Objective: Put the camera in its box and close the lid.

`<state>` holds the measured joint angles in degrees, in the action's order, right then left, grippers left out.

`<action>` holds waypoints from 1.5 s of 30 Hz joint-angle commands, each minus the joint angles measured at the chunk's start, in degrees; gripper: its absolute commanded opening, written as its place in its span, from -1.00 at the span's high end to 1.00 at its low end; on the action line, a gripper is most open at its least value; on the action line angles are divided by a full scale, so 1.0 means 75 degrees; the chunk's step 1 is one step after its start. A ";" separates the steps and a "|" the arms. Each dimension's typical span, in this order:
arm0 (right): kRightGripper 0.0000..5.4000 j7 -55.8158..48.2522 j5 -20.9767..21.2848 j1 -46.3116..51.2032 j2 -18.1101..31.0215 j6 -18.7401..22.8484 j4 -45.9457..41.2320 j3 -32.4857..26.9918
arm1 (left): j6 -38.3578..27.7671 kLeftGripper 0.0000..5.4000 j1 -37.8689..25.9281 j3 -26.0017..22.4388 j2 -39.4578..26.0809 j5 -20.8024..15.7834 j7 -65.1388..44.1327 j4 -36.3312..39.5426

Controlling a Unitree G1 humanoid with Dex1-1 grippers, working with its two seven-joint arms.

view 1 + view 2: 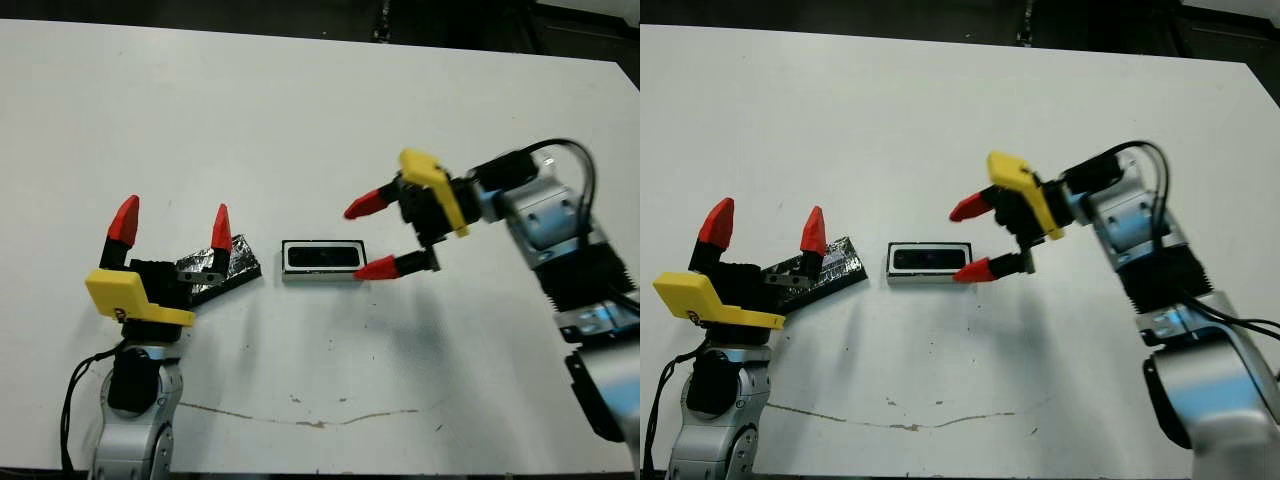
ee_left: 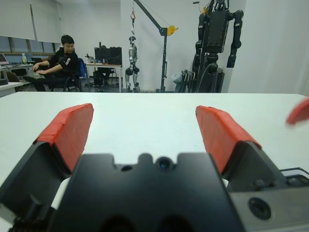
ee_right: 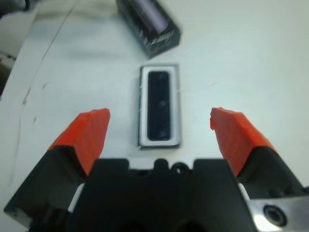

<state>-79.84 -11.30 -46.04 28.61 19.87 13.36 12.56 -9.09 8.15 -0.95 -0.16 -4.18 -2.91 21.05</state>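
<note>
Left eye view shows the white surface (image 1: pixel 300 120) with the box (image 1: pixel 322 261) lying near its middle, long side running left to right. The camera (image 1: pixel 322 257) lies inside the box, its dark face up and framed by the white rim. The right wrist view confirms this: the black bar fills the tray (image 3: pixel 160 107) lengthwise.

Just left of the box, apart from it by a narrow strip of surface, lies the lid (image 1: pixel 232 263), a crinkly glossy black plate set at a slant. The left gripper's black body covers its near-left part, so how far it reaches under there cannot be told, and it may be touching the body.

The right gripper (image 1: pixel 372 236) hangs at the box's right end with its jaws spread wide and grasping nothing. One red fingertip (image 1: pixel 375 268) sits at the box's right corner, seemingly touching or just above it; the other is raised and clear.

The left gripper (image 1: pixel 172 225) stands near the front left, its red tips pointing up and away, jaws spread and empty.

Thin brownish scuff lines (image 1: pixel 300 415) mark the surface near its front edge. Beyond the far edge, the left wrist view shows a seated person (image 2: pixel 58 63) at desks, and humanoid robots (image 2: pixel 215 43) hanging on stands.
</note>
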 commanded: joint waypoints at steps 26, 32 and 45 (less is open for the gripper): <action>-0.02 0.7055 -0.1114 0.7424 -0.2845 -0.1799 -0.4003 -0.3095 | 0.0340 -0.94 -0.0191 -0.0246 -0.0782 -0.0472 -0.0882 -0.0116; 0.34 0.7548 -0.1043 0.7489 -0.3131 -0.2135 -0.3922 -0.2900 | 0.0881 -0.74 -0.0335 -0.0437 -0.1805 -0.1056 -0.1992 0.0113; 1.00 0.8097 -0.0998 0.7510 -0.3070 -0.1964 -0.4157 -0.2593 | 0.2634 -1.00 -0.1492 -0.0793 -0.4667 -0.2311 -0.5107 -0.0147</action>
<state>-19.97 -19.14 9.60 4.82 4.36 -17.50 -6.74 8.75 -2.20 -6.63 -33.27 -20.16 -38.64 21.21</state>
